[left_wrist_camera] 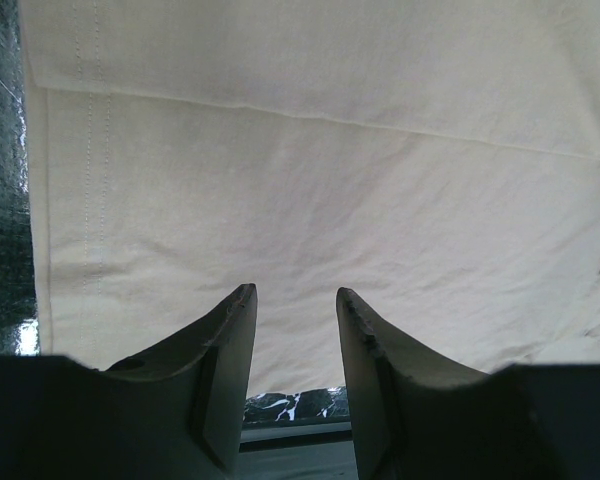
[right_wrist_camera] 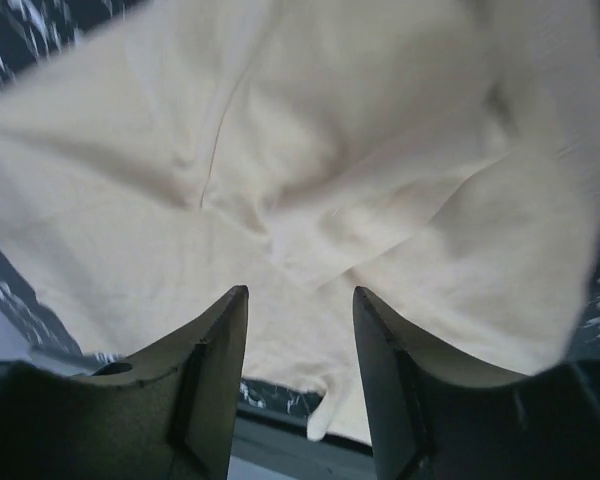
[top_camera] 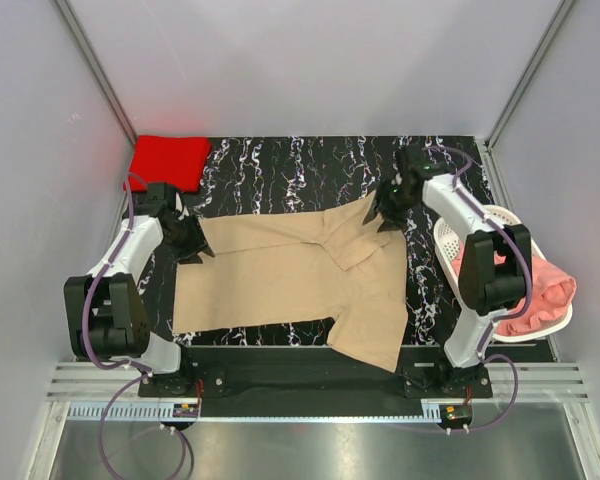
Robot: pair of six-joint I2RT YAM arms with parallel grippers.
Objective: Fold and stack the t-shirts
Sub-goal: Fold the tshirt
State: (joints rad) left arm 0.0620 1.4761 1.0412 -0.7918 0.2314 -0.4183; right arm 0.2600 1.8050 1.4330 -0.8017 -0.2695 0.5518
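Lying spread, half-folded, just left of the basket (top_camera: 443,240), the tan tee (top_camera: 280,285) looks soft, light, floppy: pinch it at a corner hem, I'd say. Right gripper (right_wrist_camera: 300,292) near the basket, left gripper (left_wrist_camera: 292,295) well left of it, both with jaws parted, holding nothing.

Left arm (top_camera: 130,245): white rounded shells, black joint blocks.
Right arm (top_camera: 458,205): same white and black.
Cables (top_camera: 104,420): thin purple-grey loops beside each arm.
Left gripper (left_wrist_camera: 295,290), right gripper (right_wrist_camera: 300,290): dark tapered fingers with plain dark inner edges.
Bases (top_camera: 170,380): black mounts.
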